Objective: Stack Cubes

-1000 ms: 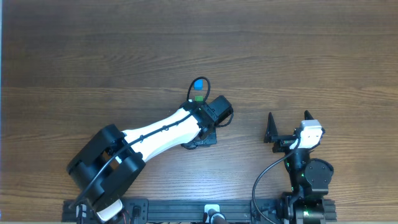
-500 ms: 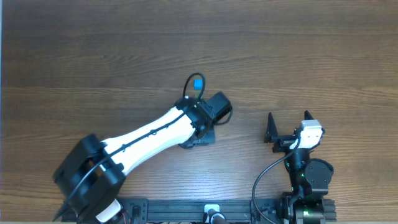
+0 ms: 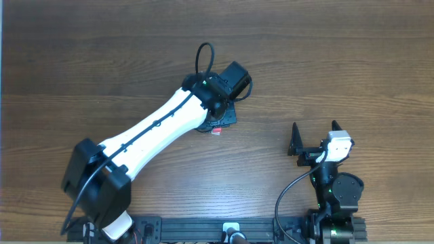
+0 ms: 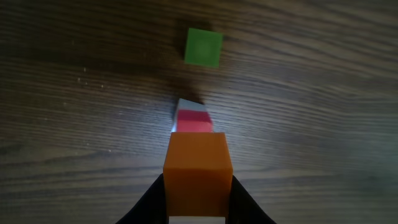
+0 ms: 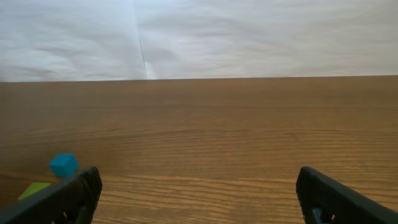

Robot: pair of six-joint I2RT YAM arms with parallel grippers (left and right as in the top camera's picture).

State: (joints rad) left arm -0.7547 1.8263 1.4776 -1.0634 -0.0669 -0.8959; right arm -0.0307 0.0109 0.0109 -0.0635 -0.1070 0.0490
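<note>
While my right hand (image 3: 314, 135) is gaping open, my left hand (image 4: 198, 190) is clenching an orange cube (image 4: 198, 163) near a red cube (image 4: 194, 123).

From where I stand, the dark wooden table (image 3: 352, 54) has its grain running side to side. A green cube (image 4: 203, 46) lies flat on the bare wood. A red cube (image 4: 194, 122) rests near it without touching. A blue cube (image 5: 63, 165) sits close by the green one.
</note>
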